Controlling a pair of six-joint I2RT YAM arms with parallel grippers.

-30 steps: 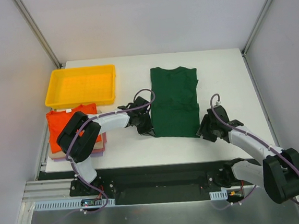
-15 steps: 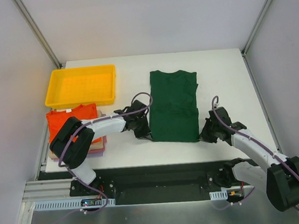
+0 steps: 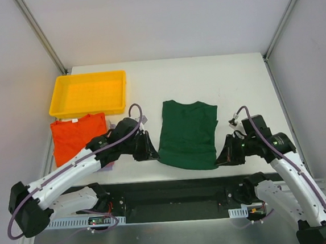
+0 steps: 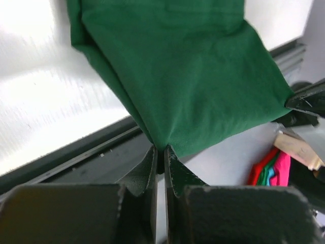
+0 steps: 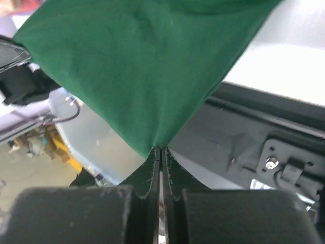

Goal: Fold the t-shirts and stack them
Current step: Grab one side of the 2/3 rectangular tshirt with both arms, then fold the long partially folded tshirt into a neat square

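Viewing from the top: dark green t-shirt (image 3: 188,132) is folded mid-table (image 3: 233,76), with the left gripper (image 3: 152,151) and right gripper (image 3: 220,158) each pinched fully closed on a near corner; the stack under the orange t-shirt (image 3: 76,138) is mostly hidden by the left arm. Left wrist: gripper clamped on a taut green corner, colourful blob lower right unreadable. Right wrist: same clamp on the other corner, background blurred.

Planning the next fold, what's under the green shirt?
The green shirt is held with its near end above the white table, near corners pinched by the left tool and right tool. Anything beneath its middle is covered.
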